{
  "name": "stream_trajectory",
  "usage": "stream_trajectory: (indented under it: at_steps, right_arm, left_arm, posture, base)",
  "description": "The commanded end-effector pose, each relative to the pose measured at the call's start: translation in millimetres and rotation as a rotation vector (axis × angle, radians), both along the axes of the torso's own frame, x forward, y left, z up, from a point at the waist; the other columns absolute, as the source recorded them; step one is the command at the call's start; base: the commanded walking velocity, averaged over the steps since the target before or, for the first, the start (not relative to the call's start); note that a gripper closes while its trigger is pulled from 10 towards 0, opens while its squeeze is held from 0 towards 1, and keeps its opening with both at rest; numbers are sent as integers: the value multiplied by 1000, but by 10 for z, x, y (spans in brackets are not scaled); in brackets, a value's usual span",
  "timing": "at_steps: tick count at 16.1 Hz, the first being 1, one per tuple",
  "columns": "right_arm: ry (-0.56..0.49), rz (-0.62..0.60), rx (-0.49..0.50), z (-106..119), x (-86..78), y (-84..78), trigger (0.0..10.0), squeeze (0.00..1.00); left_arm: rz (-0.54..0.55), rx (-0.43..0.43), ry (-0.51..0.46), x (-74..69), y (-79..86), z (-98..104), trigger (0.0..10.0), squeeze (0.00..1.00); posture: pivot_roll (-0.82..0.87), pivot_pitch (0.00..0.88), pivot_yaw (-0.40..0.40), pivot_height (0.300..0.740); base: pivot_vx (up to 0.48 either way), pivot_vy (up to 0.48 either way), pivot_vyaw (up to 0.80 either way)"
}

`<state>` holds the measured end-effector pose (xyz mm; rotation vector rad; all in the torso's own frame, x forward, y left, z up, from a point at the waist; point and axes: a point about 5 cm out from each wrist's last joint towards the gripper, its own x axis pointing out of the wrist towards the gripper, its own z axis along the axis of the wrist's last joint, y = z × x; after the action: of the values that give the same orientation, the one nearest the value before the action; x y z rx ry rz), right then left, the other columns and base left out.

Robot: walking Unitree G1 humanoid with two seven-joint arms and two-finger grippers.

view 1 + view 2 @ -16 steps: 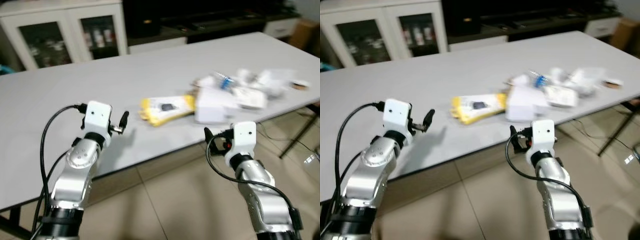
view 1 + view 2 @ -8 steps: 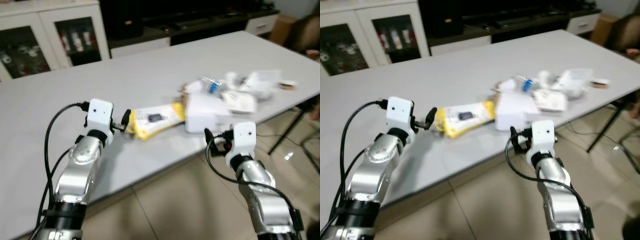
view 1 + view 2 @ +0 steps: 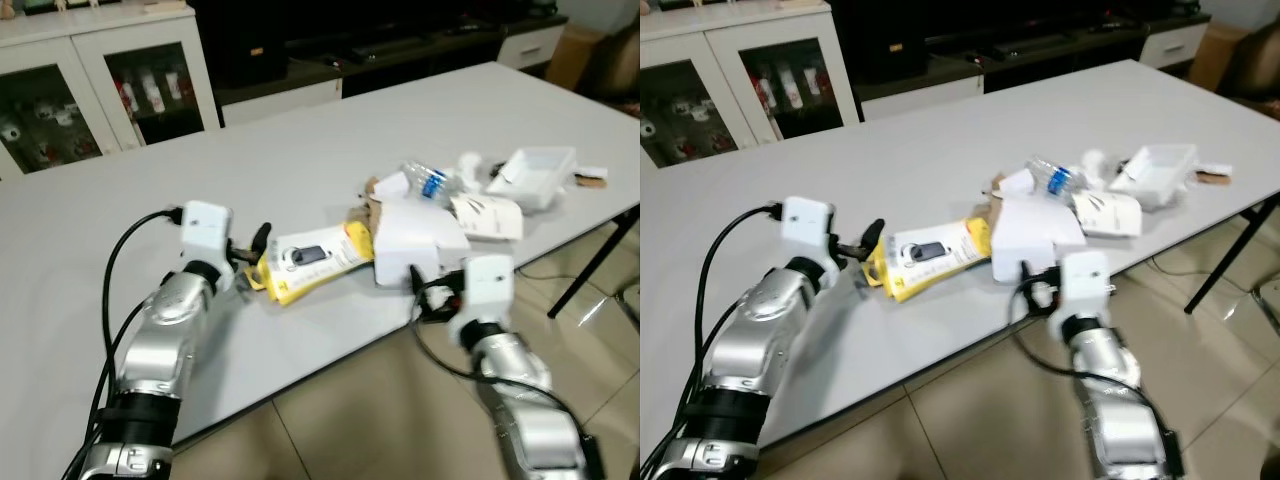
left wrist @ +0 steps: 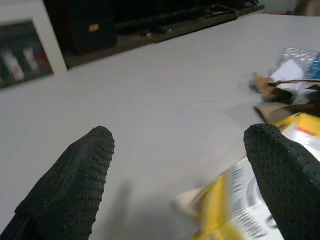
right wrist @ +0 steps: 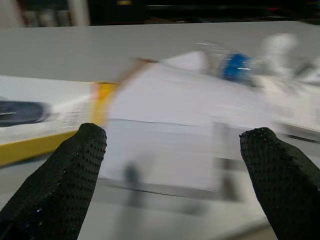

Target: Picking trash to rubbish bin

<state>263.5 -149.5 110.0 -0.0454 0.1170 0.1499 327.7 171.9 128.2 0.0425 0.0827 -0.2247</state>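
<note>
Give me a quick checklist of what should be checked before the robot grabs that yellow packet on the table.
1. Left gripper open: ok, fingers spread wide in the left wrist view.
2. Left gripper close to the yellow packet: ok, at its near end.
3. Packet between the fingers: not ok, it lies beside one finger.
4. Right gripper open: ok, facing the white box.
5. Rubbish bin located: cannot tell.

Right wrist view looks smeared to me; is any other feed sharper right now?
Right wrist view: white box and yellow package streaked by motion blur. Left wrist view: package edge soft, fingers crisp. Eye views: fairly sharp, bottle readable.
</note>
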Motion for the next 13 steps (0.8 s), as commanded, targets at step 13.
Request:
stream_trajectory:
  at_steps: [13]
  right_arm:
    - [3,-28,44,51,-284,-55,10000,0]
  left_arm:
    - [38,-272,122,266,214,-355,10000,1000]
  posture:
    - [-156,55,59,740]
  base:
    - [0,0,0]
